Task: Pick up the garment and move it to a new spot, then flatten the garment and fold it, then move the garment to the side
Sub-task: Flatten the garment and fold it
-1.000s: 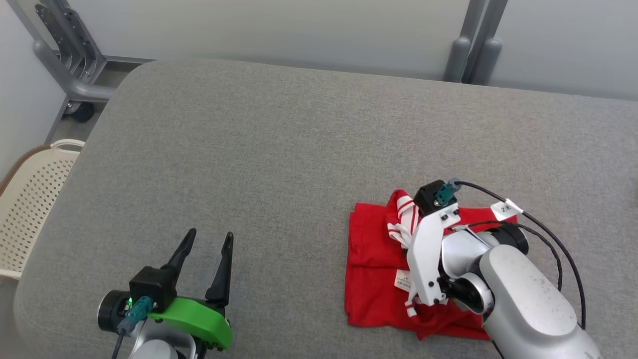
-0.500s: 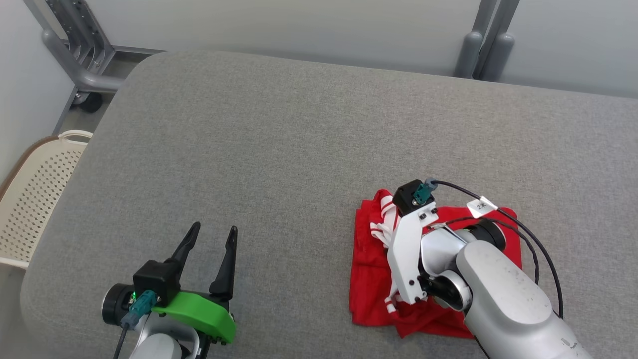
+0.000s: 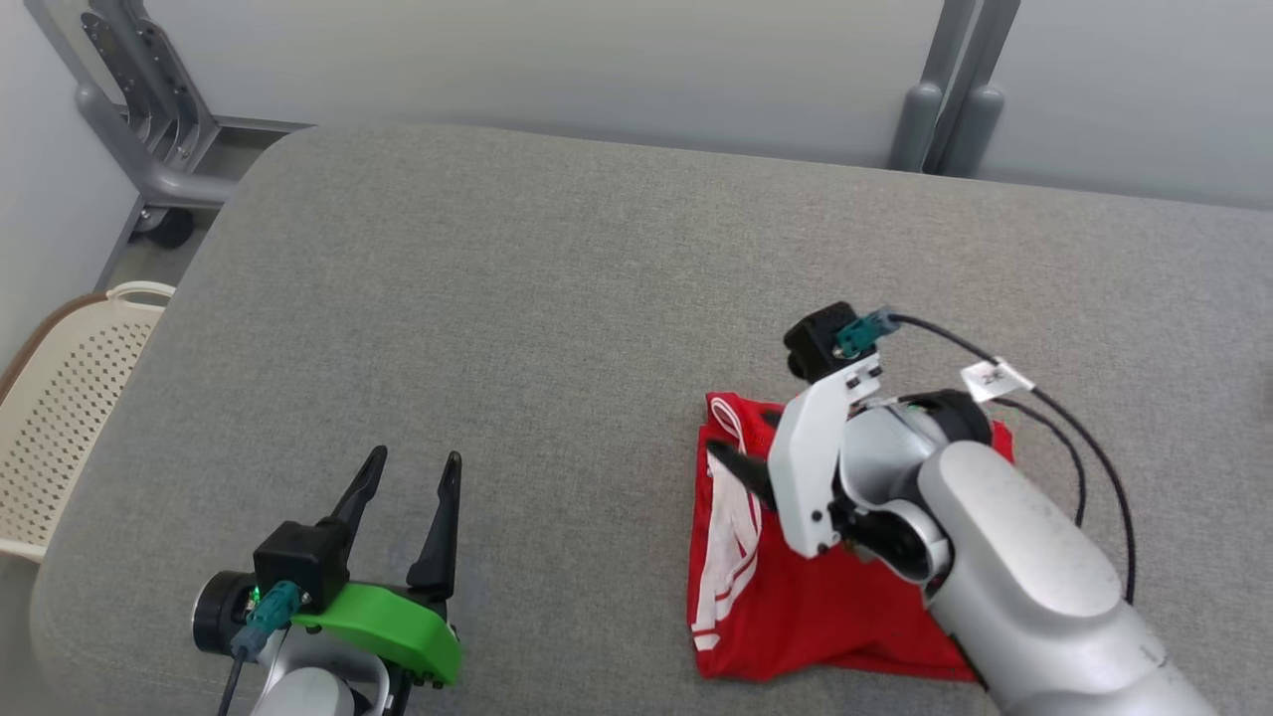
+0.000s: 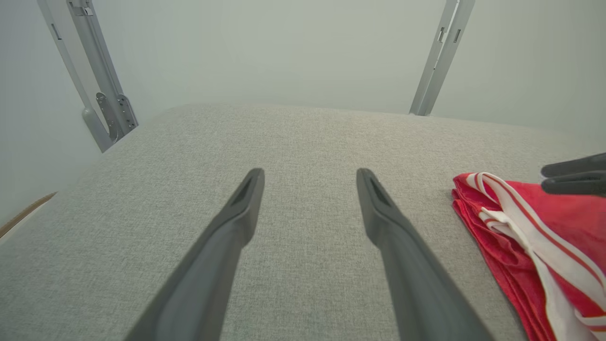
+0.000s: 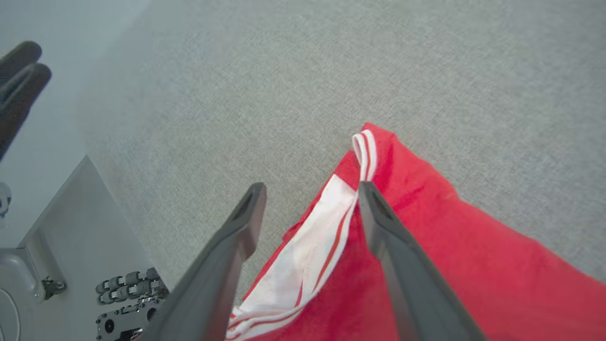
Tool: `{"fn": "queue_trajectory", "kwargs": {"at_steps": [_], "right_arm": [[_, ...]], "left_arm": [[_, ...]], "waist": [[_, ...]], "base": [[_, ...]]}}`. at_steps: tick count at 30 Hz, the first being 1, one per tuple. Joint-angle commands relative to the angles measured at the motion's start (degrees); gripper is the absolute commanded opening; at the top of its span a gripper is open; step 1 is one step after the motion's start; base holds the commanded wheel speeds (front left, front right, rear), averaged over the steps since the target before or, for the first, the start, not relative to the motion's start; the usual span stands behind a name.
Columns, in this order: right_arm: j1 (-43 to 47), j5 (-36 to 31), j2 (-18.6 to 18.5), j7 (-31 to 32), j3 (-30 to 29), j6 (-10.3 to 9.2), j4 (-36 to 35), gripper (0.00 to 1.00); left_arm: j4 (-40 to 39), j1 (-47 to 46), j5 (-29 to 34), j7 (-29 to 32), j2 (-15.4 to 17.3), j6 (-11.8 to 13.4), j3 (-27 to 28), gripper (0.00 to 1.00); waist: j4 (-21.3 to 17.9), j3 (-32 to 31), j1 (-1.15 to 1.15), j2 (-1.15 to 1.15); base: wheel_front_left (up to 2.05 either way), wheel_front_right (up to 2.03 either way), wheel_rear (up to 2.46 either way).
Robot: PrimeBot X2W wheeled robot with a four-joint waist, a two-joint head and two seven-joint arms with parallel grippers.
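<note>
The red garment [image 3: 796, 597], with a white striped band along its left edge, lies folded on the grey padded table [image 3: 547, 298] at the right front. My right gripper [image 5: 312, 188] hovers just over the garment's left far corner, open, with the striped band [image 5: 312, 237] lying loose beneath the gap between its fingers. One dark fingertip [image 3: 726, 459] pokes out from under the white wrist. My left gripper [image 3: 416, 455] stands open over bare table at the front left, well apart from the garment [image 4: 521, 227], nothing between its fingers.
A cream perforated basket [image 3: 60, 408] sits beside the table's left edge. Grey metal frame posts stand at the back left [image 3: 149, 149] and back right [image 3: 945, 89]. A black cable [image 3: 1074, 428] loops from the right wrist over the table.
My right gripper has opened and let go of the garment, lifting a little. The striped band, bunched up before, now lies flat along the left edge. The left arm kept still.
</note>
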Motion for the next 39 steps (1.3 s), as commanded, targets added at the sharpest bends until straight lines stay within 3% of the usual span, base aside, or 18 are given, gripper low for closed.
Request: {"fn": "queue_trajectory", "kwargs": {"at_steps": [1, 7, 13, 17, 26, 39], "right_arm": [[-0.7, -0.1, -1.3, -0.6, -0.9, -0.03, -0.7, 1.00], [3.3, -4.0, -5.5, -0.4, -7.6, -0.02, -5.0, 1.00], [9.7, -8.7, -6.8, -1.4, -14.7, -0.02, -9.0, 0.98], [13.5, -11.4, -5.7, -3.7, -16.7, -0.02, -10.4, 0.00], [15.3, -12.8, -1.0, -7.5, -10.9, -0.02, -6.6, 0.00], [8.5, -13.5, 2.7, -13.4, -1.6, -0.02, 8.3, 0.00]], "left_arm": [[-0.1, 0.7, 0.7, -0.2, 0.2, 0.3, 0.1, 1.00], [-0.6, 1.5, 0.6, -0.2, 0.4, 0.6, 0.6, 1.00], [-1.3, 2.0, 0.7, -0.2, 0.4, 0.8, 1.0, 1.00], [-1.4, 1.7, 0.8, -0.2, 0.0, 0.5, 1.0, 1.00], [-1.2, 0.9, 1.1, -0.2, -0.6, -0.1, 1.1, 1.00], [-0.3, 0.8, 1.9, -0.2, -1.2, -1.0, 0.4, 1.00]], "waist": [[-0.6, -0.5, 0.00, 0.00], [-2.0, -1.4, 0.00, 0.00], [-3.0, -1.6, 0.00, 0.00], [-3.1, -1.2, 0.00, 0.00], [-2.6, -0.2, 0.00, 0.00], [0.6, 0.2, 0.00, 0.00]], "base": [[0.00, 0.00, 0.00], [0.00, 0.00, 0.00], [0.00, 0.00, 0.00], [0.00, 0.00, 0.00], [0.00, 0.00, 0.00], [0.00, 0.00, 0.00]]}}
